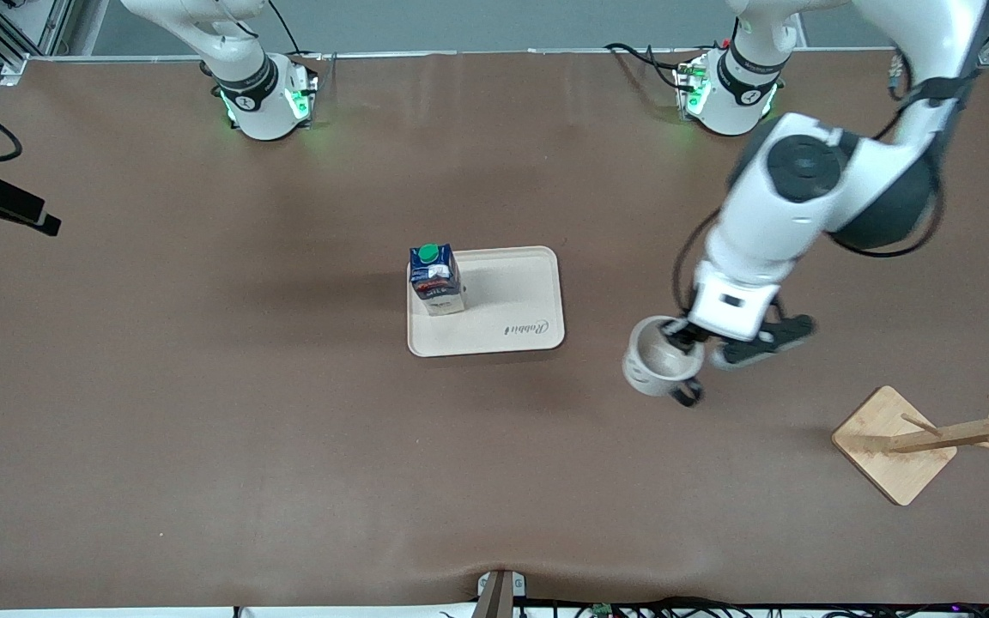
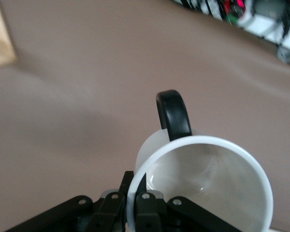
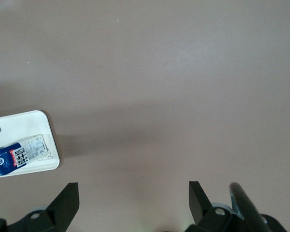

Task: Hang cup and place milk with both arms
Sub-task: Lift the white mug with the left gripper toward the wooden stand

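The white cup [image 1: 660,358] with its black handle [image 1: 688,394] hangs from my left gripper [image 1: 685,336], over the table between the tray and the wooden rack. In the left wrist view the left gripper [image 2: 134,193] is shut on the cup's rim [image 2: 203,186], one finger inside and one outside, and the handle [image 2: 174,116] points away from it. The smiley face is hidden. The dark-blue milk carton [image 1: 436,279] with a green cap stands upright on the tray [image 1: 512,296], at its edge toward the right arm's end. My right gripper [image 3: 133,198] is open and empty, high over bare table. The right wrist view also shows the milk [image 3: 12,159].
The beige tray [image 3: 24,123] sits mid-table. A wooden cup rack [image 1: 932,438] with pegs stands on a square base near the left arm's end, nearer the front camera; its base corner shows in the left wrist view [image 2: 0,46]. The black device [image 1: 1,206] at the right arm's end is my right gripper.
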Robot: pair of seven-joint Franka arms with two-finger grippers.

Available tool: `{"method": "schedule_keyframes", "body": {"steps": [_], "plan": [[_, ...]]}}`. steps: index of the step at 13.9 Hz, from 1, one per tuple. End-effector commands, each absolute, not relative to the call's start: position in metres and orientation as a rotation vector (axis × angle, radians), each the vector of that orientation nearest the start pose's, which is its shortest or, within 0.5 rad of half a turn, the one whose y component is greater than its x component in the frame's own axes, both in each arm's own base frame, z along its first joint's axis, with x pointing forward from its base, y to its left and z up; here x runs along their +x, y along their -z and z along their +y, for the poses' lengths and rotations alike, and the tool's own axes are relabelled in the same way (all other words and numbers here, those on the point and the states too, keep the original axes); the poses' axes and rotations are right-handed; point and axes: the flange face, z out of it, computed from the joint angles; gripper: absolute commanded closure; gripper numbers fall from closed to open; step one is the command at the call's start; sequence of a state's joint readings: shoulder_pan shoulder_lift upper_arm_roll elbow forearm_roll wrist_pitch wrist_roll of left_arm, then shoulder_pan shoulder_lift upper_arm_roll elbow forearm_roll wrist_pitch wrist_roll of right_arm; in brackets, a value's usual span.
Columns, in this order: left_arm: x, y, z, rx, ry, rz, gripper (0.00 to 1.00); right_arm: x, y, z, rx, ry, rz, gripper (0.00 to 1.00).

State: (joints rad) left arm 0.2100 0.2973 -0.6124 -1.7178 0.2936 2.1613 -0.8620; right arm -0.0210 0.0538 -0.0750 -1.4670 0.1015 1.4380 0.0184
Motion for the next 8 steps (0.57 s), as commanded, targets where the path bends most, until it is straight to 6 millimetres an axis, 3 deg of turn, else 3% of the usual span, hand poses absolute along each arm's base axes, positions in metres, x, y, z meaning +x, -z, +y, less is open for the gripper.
{"method": "schedule_keyframes", "body": {"steps": [1, 4, 8], "plan": [[0.620, -0.486, -0.149, -3.052, 0.418, -0.530, 1.00, 0.561, -0.626, -0.015, -3.031, -0.152, 0.071, 0.00], [0.626, -0.503, -0.082, -3.018, 0.449, -0.470, 1.00, 0.565, -0.622, -0.014, -3.025, -0.147, 0.067, 0.00], [0.632, -0.507, 0.004, -2.995, 0.483, -0.353, 1.00, 0.571, -0.603, 0.005, -2.962, -0.207, 0.049, 0.00]]}}
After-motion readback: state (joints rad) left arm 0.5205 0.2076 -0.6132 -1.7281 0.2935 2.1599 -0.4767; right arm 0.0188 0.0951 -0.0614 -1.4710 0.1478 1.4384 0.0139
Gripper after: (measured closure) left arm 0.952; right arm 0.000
